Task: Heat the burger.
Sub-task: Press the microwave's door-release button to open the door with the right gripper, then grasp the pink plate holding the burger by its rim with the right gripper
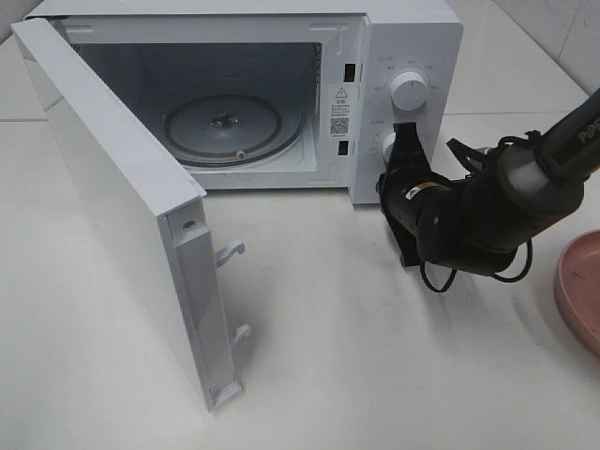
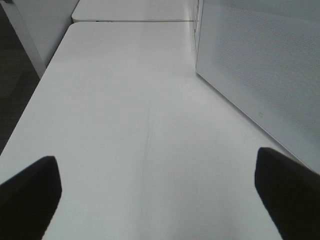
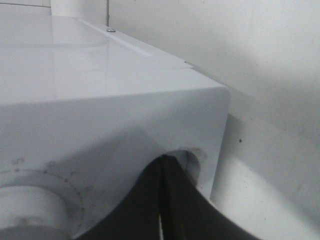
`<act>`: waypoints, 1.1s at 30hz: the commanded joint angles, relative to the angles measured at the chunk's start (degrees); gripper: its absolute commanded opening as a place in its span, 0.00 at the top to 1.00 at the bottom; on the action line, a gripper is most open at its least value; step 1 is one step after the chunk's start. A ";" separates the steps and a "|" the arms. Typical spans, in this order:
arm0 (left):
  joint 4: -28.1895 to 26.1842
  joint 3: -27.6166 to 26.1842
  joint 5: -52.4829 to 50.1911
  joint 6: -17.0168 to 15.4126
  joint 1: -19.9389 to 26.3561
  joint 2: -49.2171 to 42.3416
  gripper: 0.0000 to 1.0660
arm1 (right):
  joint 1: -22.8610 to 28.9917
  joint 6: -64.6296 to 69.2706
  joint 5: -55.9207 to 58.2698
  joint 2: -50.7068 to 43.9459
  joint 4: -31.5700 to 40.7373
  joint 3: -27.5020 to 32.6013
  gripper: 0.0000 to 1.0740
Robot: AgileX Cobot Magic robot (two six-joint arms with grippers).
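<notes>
The burger is out of view. The white microwave (image 1: pixel 412 47) stands with its door (image 1: pixel 122 197) swung wide to the left, and its glass turntable (image 1: pixel 230 127) is bare. My right gripper (image 1: pixel 404 133) is shut, with its tips against the lower knob (image 1: pixel 385 145) on the control panel. In the right wrist view the right gripper (image 3: pixel 164 167) shows its dark fingers pressed together under the microwave's front corner. My left gripper (image 2: pixel 157 192) is open, its two fingers (image 2: pixel 30 195) wide apart over bare table with nothing between them. It does not show in the high view.
The upper knob (image 1: pixel 409 91) sits above my right gripper. A pink plate (image 1: pixel 579 286) shows only its rim at the right edge. A white dotted panel of the microwave (image 2: pixel 260 65) stands close beside my left gripper. The white table (image 1: pixel 375 375) stretches in front.
</notes>
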 commanded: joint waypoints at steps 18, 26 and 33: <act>0.23 -0.06 0.06 -0.11 0.11 -0.80 0.08 | -0.40 -12.20 14.32 -11.57 -3.90 7.79 1.00; 0.23 -0.06 0.06 -0.11 0.11 -0.80 0.08 | -0.40 -30.14 28.07 -18.79 -3.90 8.48 1.00; 0.23 -0.06 0.06 -0.11 0.11 -0.80 0.08 | -0.40 -50.42 43.26 -24.06 -3.90 8.37 0.99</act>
